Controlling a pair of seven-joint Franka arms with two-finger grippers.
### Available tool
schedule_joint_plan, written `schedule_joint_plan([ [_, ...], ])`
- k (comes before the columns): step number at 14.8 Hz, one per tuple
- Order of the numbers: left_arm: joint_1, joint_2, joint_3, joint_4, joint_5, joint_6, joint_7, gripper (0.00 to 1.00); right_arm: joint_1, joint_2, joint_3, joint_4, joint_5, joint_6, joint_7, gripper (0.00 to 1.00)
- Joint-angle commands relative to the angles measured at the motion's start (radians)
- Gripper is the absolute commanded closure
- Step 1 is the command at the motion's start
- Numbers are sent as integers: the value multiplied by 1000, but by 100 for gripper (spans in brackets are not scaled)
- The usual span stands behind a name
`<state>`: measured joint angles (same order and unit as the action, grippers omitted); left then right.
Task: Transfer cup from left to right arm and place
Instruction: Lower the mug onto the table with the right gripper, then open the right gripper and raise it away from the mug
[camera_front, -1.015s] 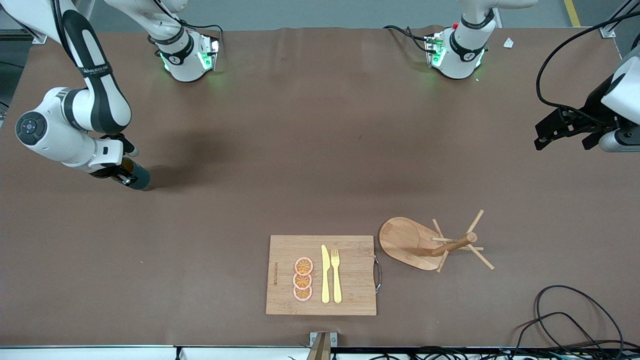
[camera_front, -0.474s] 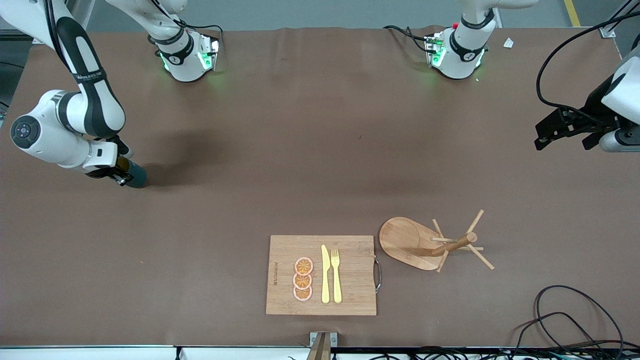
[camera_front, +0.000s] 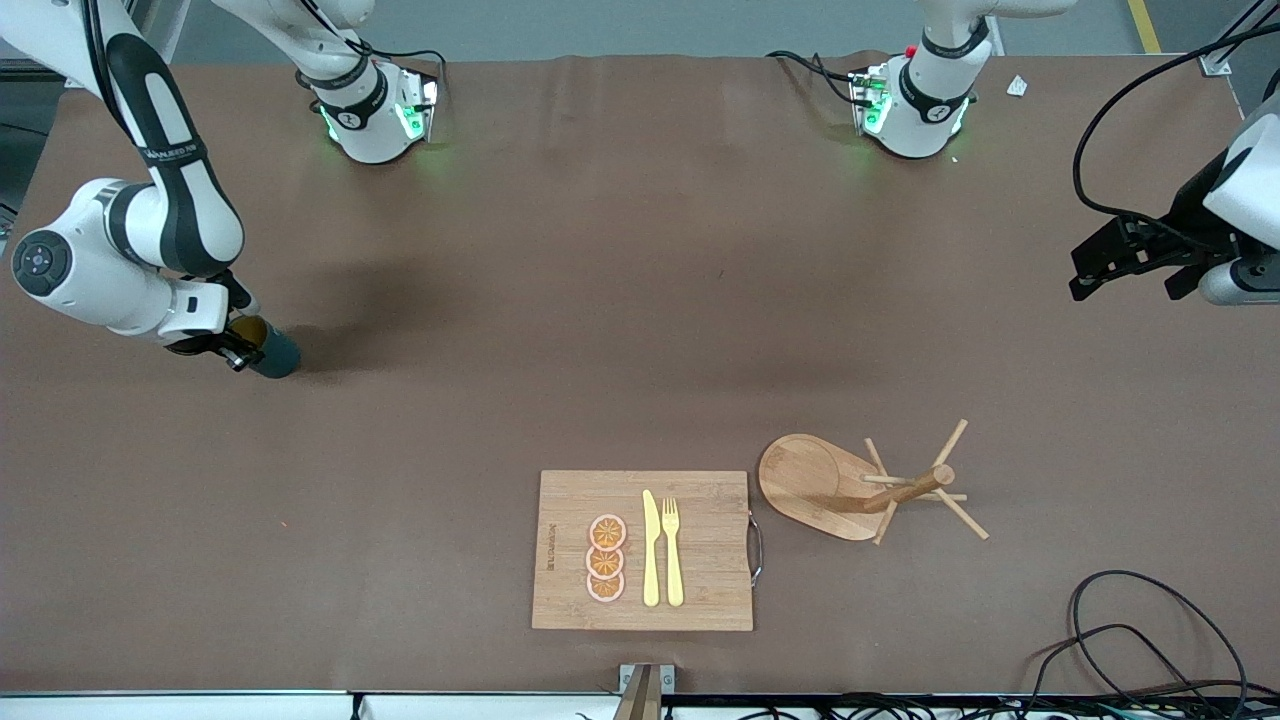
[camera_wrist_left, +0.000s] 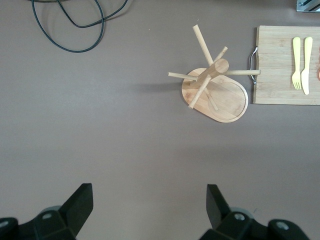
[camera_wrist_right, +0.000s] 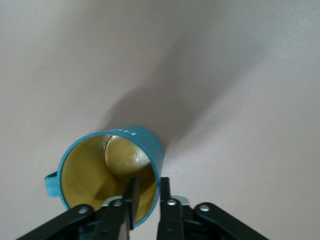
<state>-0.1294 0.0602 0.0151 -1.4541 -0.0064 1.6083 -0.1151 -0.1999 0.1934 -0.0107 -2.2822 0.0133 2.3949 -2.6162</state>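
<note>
The cup (camera_front: 272, 352) stands on the brown table (camera_front: 600, 300) toward the right arm's end, well apart from the other things; in the right wrist view its teal wall (camera_wrist_right: 145, 142) surrounds a mustard-yellow inside that holds nothing, and its loop handle (camera_wrist_right: 50, 182) juts from the side. The right gripper (camera_wrist_right: 146, 200) is at the cup's rim, one finger inside the mouth and one outside the wall, with a narrow gap between them straddling the rim; whether they press the wall cannot be told. The left gripper (camera_wrist_left: 150, 205) hangs over bare table at the left arm's end, its fingers spread wide and holding nothing, that arm waiting. Nearer the front camera lies a wooden cutting board (camera_front: 700, 590) that carries three orange slices (camera_front: 606, 558) in a row, a yellow knife (camera_front: 651, 550) and a yellow fork (camera_front: 672, 550) side by side. Just beside the board, toward the left arm's end, stands a wooden mug tree (camera_front: 905, 490) on an oval base, its pegs bare.
</note>
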Motion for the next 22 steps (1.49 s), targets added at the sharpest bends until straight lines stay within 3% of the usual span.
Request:
schedule_joint_plan([
  [1, 8, 0, -4, 3, 2, 2, 12, 0, -26, 9, 12, 21, 5, -35, -106, 0],
  [10, 5, -40, -7, -51, 45, 31, 11, 0, -30, 11, 14, 98, 45, -167, -72, 0],
  [13, 5, -72, -10, -95, 45, 45, 11, 0, -9, -3, 21, 134, 48, -252, 132, 0],
  [17, 1, -187, -10, -267, 43, 165, 11, 0, 4, -3, 21, 292, 48, -446, 434, 0],
  [22, 2, -177, -9, -250, 43, 151, 14, 0, 62, -3, 21, 457, 48, -582, 867, 0],
])
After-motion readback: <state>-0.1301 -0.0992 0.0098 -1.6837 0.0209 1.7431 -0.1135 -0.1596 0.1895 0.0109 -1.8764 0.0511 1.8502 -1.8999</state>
